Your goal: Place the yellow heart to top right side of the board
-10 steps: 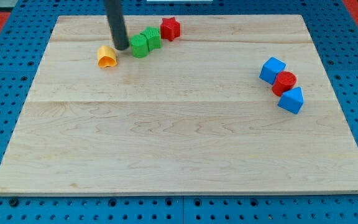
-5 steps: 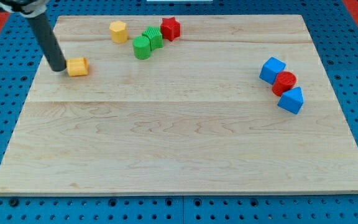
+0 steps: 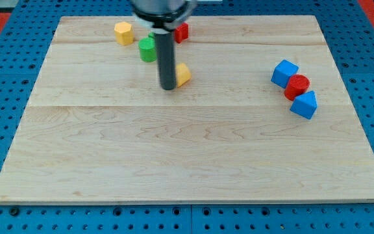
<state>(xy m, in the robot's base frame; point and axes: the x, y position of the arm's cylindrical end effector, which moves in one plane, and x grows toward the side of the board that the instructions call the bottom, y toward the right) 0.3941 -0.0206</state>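
The yellow heart (image 3: 183, 74) lies near the middle of the board's upper half, partly hidden by my rod. My tip (image 3: 168, 87) rests on the board just to the left of it, touching or almost touching its left side. A second yellow block (image 3: 123, 32) sits near the top edge, left of centre. The wooden board (image 3: 187, 156) fills most of the view.
A green cylinder (image 3: 147, 49) stands just above-left of my rod; another green block behind it is mostly hidden. A red star (image 3: 182, 32) shows beside the rod near the top. At the right, a blue cube (image 3: 284, 73), a red cylinder (image 3: 297, 86) and a blue block (image 3: 304, 104) form a diagonal row.
The yellow heart has moved from the left side of the board rightward to near the centre top, with my tip following on its left side. The other blocks have stayed put.
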